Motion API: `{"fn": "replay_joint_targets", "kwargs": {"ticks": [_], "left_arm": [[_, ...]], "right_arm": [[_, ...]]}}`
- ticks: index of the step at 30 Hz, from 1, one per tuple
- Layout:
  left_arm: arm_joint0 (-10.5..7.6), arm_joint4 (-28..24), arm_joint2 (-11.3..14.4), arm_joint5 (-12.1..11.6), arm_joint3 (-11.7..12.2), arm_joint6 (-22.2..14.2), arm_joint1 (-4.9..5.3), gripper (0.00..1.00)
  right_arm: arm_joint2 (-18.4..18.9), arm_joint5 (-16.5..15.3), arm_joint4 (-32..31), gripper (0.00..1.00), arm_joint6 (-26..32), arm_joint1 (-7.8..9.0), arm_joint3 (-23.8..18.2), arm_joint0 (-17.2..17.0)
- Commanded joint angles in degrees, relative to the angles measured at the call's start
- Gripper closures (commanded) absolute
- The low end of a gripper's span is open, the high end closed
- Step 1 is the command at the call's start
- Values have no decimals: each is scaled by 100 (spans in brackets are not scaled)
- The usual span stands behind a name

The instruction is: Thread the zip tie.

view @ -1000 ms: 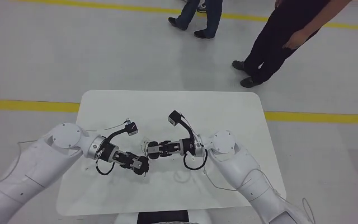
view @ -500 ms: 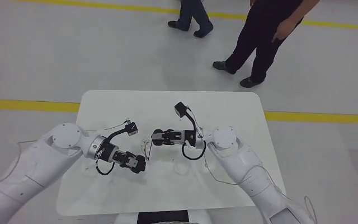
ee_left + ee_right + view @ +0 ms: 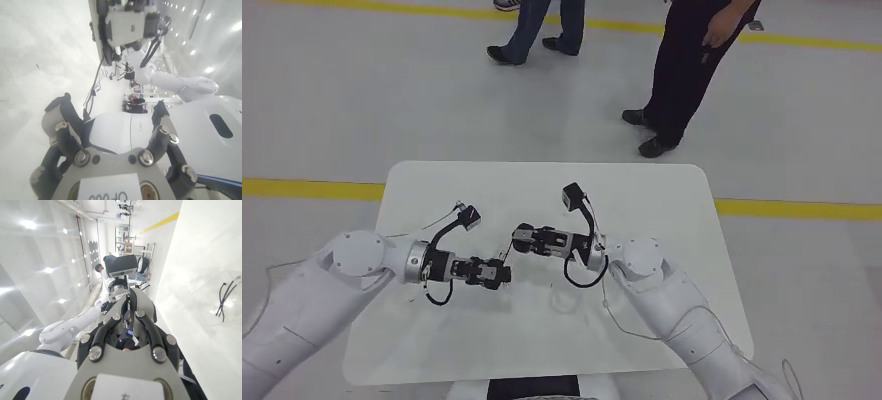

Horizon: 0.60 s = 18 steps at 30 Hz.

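Several black zip ties (image 3: 224,298) lay crossed on a clear sheet (image 3: 204,298) on the table (image 3: 662,200), apart from your right hand (image 3: 518,239), none visibly threaded. Within the last second that hand drew toward the table's far side, its fingers close together; whether they pinched a tie you could not tell. Your left hand (image 3: 504,275), fingers spread and empty, followed and stood near it without touching. Judged so, the hands were probably lining up again, and the threading remained undone.
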Motion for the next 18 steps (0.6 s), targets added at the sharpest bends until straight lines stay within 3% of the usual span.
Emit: {"fn": "replay_joint_targets", "kwargs": {"ticks": [1,5,8,12,18], "left_arm": [[211,90,-240,0,-129,244,-19,0],[578,281,-626,0,-312,654,-111,0],[755,199,-752,0,-305,774,-233,0],[831,149,-866,0,-89,945,-407,0],[831,149,-866,0,-89,945,-407,0]], "right_arm": [[59,-37,159,100,-217,1,-83,-165],[172,-78,452,100,-669,-5,-224,-469],[197,-146,561,100,-894,-16,-294,-625],[185,-243,616,100,-1068,-35,-281,-709],[185,-243,616,100,-1068,-35,-281,-709]]}}
